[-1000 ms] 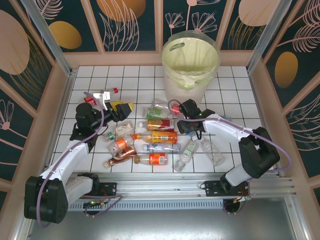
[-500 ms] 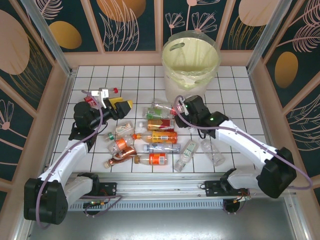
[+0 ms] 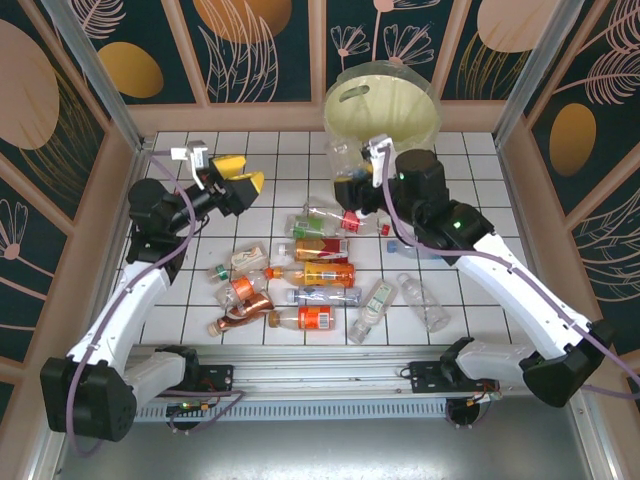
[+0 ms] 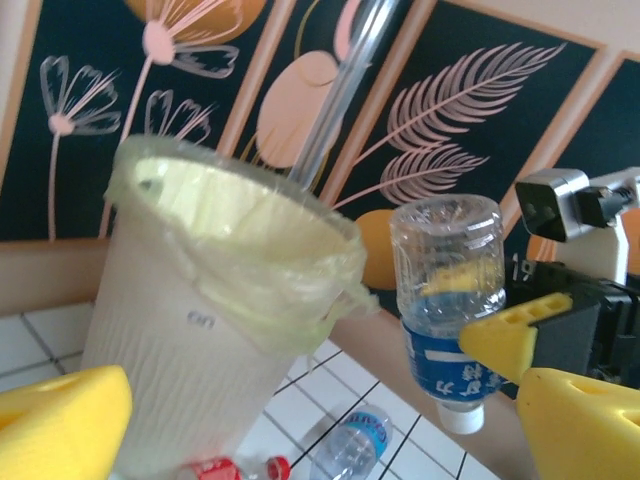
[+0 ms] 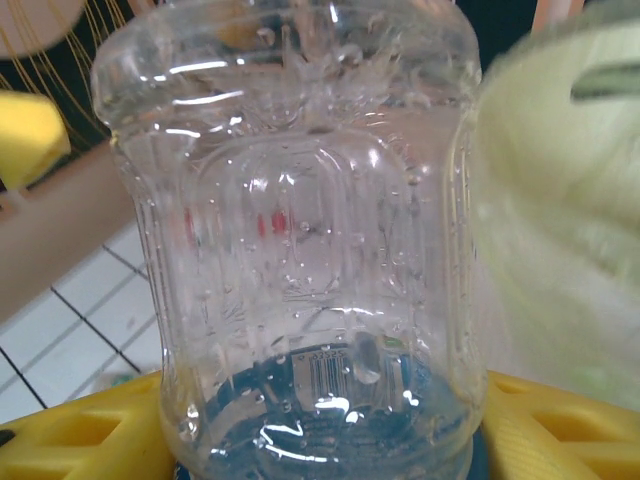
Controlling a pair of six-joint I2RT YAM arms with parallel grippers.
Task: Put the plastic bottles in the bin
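Right arm holds a clear bottle up beside the bin

Nearest the arm bases, the loose plastic bottles (image 3: 305,290) lie on their sides in a cluster on the white tiled table (image 3: 270,150). An orange-labelled bottle (image 3: 305,318) and an amber bottle (image 3: 240,312) are in the front row, and others with orange, red and green labels lie behind them toward the middle. Left of the cluster and farther back, the left gripper (image 3: 240,175) is raised off the table, its yellow fingers spread wide with nothing between them. Opposite it, the right gripper (image 3: 350,182) is clamped on a clear bottle (image 3: 341,158) with a blue label, and its yellow fingers (image 5: 80,440) press the label band from both sides. In the left wrist view this bottle is upside down, its white cap pointing down and its base about level with the rim of the bin (image 4: 180,340). It is just beside the bin, apart from the wall and not over the opening. The bin, lined with a pale yellow-green bag, stands at the table's far edge against the back wall
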